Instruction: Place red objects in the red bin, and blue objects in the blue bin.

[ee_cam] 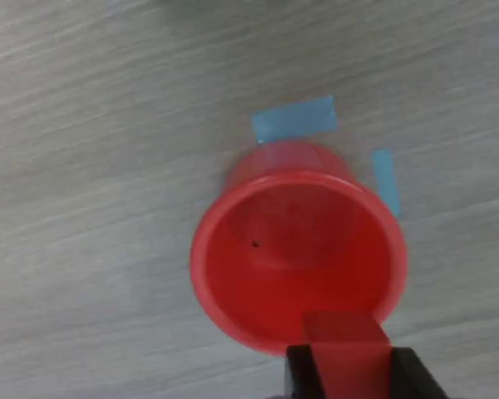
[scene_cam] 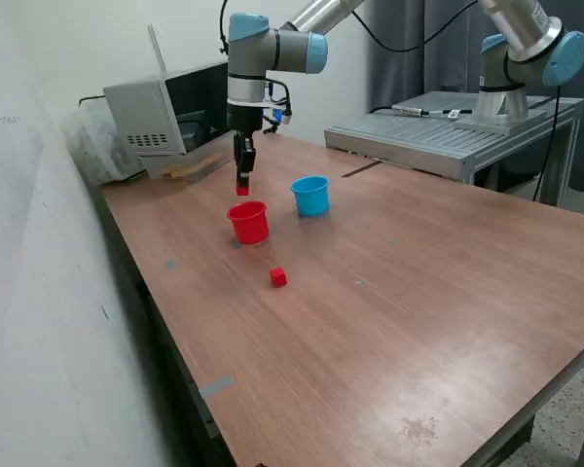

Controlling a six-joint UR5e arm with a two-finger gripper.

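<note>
One red cube (scene_cam: 241, 190) in gripper (scene_cam: 242, 188), above red cup (scene_cam: 248, 222) (blue cup (scene_cam: 310, 195) beside)

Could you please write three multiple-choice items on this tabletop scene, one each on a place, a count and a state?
1. Where does the gripper hang?
A. above the round red plastic cup
B. above the round light-blue plastic cup
C. over the grey box

2. How many small red cubes lie loose on the wooden table?
A. none
B. one
C. three

3. What is the gripper's state?
A. open, empty
B. shut on a small red cube
C. shut on a cup

Answers: 1 A, the wrist view looks into the red cup. 2 B, one loose cube. 3 B, red cube between its fingers.
</note>
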